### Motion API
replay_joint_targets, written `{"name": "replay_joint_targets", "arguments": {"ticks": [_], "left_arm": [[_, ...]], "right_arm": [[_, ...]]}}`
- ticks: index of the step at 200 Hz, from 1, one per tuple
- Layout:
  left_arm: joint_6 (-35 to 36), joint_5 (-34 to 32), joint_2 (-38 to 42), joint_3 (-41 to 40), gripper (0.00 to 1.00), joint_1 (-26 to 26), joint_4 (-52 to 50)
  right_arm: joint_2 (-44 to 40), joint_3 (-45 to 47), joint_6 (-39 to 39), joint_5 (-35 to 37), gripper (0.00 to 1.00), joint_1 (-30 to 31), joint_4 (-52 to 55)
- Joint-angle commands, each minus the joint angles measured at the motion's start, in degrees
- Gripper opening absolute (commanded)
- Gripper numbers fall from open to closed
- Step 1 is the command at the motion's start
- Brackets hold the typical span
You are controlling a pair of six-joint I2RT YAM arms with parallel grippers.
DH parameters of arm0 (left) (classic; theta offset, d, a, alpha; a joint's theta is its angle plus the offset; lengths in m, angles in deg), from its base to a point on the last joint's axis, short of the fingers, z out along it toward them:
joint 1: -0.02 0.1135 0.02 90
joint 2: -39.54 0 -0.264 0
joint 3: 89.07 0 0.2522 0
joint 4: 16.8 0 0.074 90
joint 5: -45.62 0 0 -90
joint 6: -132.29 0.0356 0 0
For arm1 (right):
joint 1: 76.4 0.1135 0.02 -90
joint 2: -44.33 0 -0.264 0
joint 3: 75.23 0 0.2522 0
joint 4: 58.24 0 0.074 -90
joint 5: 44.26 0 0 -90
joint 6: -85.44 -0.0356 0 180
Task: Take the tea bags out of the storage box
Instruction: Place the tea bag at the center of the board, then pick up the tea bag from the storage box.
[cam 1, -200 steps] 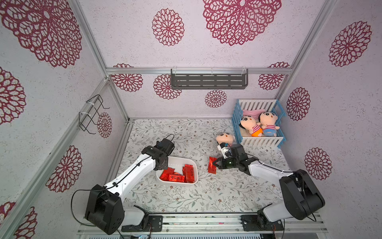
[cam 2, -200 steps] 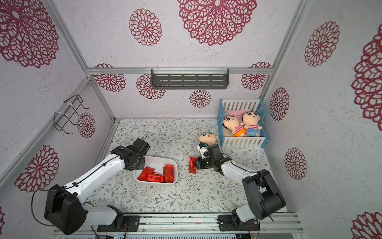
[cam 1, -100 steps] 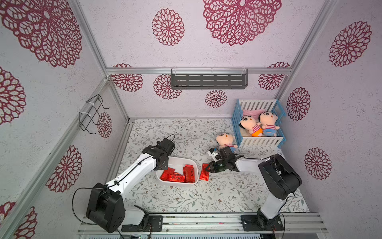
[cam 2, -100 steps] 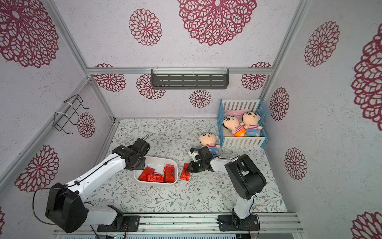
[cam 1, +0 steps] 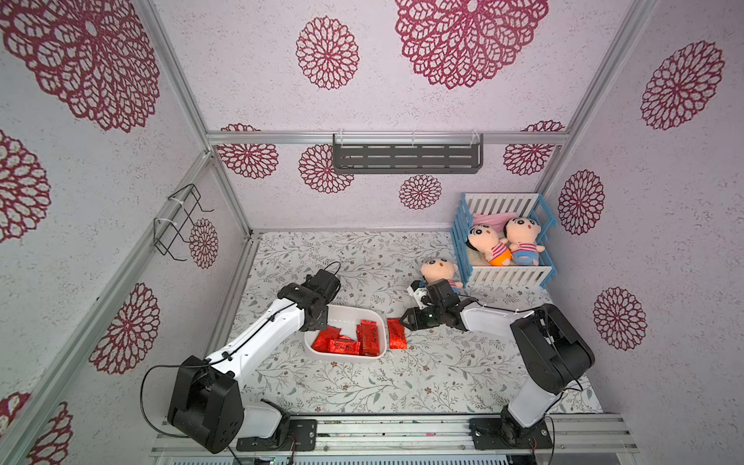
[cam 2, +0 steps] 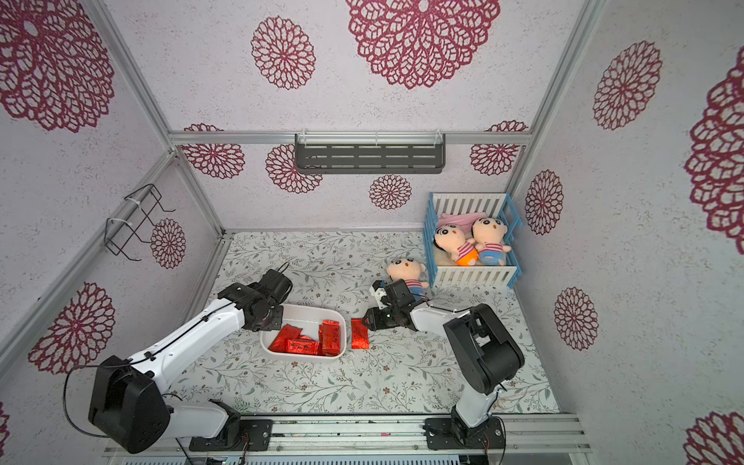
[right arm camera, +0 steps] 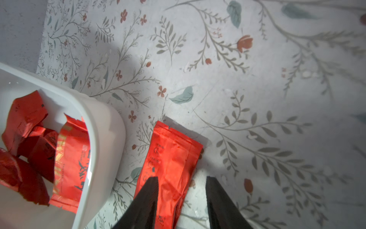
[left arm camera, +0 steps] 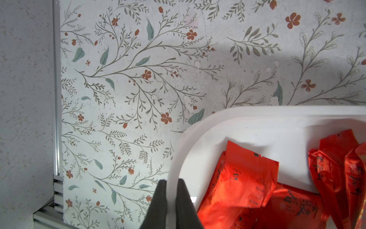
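You're working on a floral table (cam 1: 422, 382) boxed in by walls (cam 1: 322, 52) printed with red rosettes, with a grey shelf (cam 1: 406, 159) at the back and a crib (cam 1: 507, 277) in a far corner. 1 second ago your right gripper (right arm camera: 181, 178) pinched 1 bag (cam 1: 396, 333) on edge, away from the box (cam 1: 350, 313). Now that bag lies flat just beside the box, and the jaws stand apart over it. The other bags (cam 1: 342, 344) sit in the box. Only the left wrist view shows your left gripper (left arm camera: 172, 183) clamped on the box rim.
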Motion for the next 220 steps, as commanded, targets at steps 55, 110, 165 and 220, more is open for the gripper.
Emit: {"name": "replay_joint_targets", "arguments": {"ticks": [55,110,165,220], "left_arm": [[0.75,-0.93,0.82,0.05,0.0,0.27,-0.71],[0.7,-1.1,0.92,0.0,0.0,0.27,-0.64],[0.59,-1.22,0.83,0.05,0.0,0.25,-0.64],[0.59,-1.19,0.13,0.16,0.0,0.27,-0.75]], "right_arm": [[-9.36,-5.56,-9.77,1.53,0.45,11.85,-3.58],[-4.1,-8.88,0.56,-1.22,0.42,20.45,-8.71],[3.29,-11.61,15.94,-1.22,0.49,22.9,-5.65],[6.35,-13.03,16.78,-6.02,0.45,23.95,-5.72]]}}
